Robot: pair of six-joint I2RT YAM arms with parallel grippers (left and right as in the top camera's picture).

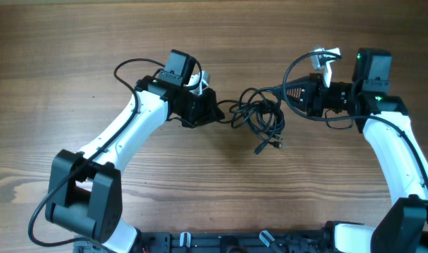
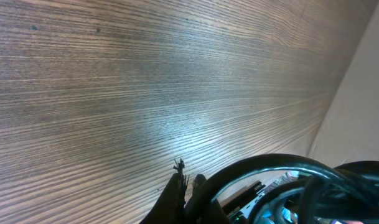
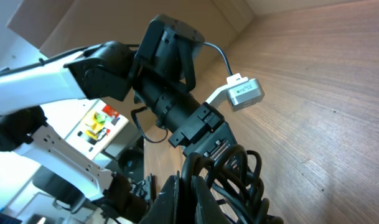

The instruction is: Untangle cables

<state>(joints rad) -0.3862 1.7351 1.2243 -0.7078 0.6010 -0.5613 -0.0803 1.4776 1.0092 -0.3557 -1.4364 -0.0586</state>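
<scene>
Left gripper, jaws clenched, sat just left of the cables; one strand ran from its tips into the tangle, though whether it was pinched could not be told. The cables hung bunched above the wooden table. Just right of them, at their upper edge, the right gripper was likewise clenched.

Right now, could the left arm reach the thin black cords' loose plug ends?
Probably yes: the plug ends hang from the tangle above the wooden table, close to the shut left gripper.
</scene>
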